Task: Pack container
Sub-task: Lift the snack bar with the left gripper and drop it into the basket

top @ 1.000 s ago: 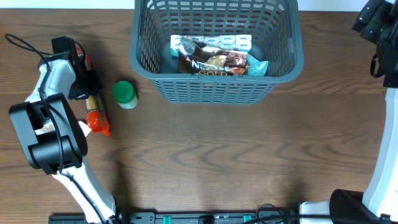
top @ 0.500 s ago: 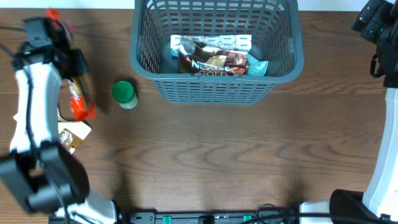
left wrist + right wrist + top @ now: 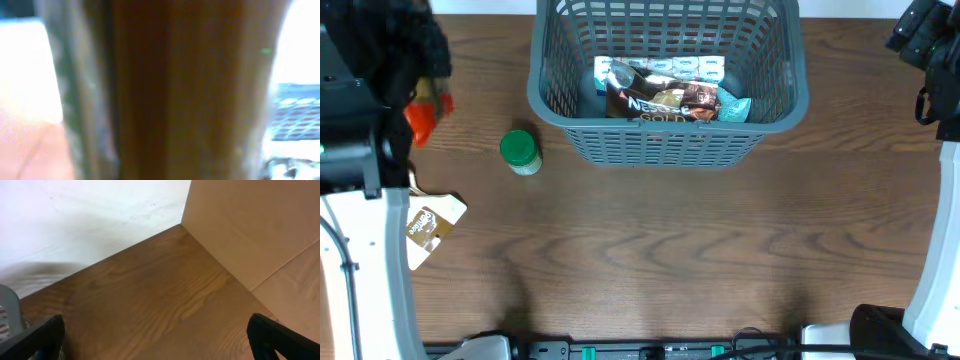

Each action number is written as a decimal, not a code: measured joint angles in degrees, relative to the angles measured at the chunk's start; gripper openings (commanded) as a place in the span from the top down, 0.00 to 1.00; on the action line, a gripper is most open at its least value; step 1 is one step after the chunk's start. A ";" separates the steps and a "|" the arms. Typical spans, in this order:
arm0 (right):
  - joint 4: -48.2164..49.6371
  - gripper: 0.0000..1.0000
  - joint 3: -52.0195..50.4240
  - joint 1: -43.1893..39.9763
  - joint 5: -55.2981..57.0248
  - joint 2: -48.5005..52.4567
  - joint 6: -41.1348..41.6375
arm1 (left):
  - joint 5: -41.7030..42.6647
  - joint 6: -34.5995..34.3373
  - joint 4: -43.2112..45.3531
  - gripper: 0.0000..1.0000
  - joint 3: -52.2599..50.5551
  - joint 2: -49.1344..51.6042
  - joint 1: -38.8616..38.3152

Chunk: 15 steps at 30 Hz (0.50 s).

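Wooden table (image 3: 670, 250) carries container (image 3: 665, 145), green-capped jar (image 3: 520, 152), brown-white packet (image 3: 430, 228).

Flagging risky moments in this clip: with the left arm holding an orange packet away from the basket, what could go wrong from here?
The orange packet sits mostly hidden under the left arm, and the left wrist view is a blur, so the grip cannot be checked; it may drop short of the basket. The green-lidded jar stands by the basket on that arm's side; a low swing could topple it.
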 measured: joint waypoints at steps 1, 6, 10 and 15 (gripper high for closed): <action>0.02 0.01 0.00 0.00 0.00 0.00 0.00 | 0.04 0.96 0.59 0.94 1.62 0.09 -1.42; 0.00 0.01 0.00 0.00 0.00 0.00 0.00 | 0.68 6.40 5.35 0.94 8.63 1.99 -8.07; 0.02 0.01 0.00 0.00 0.00 0.00 0.00 | 1.95 11.98 10.10 0.94 11.69 5.38 -12.70; 0.02 0.01 0.00 0.00 0.00 0.00 0.00 | 8.87 18.27 13.00 0.94 11.96 11.13 -18.16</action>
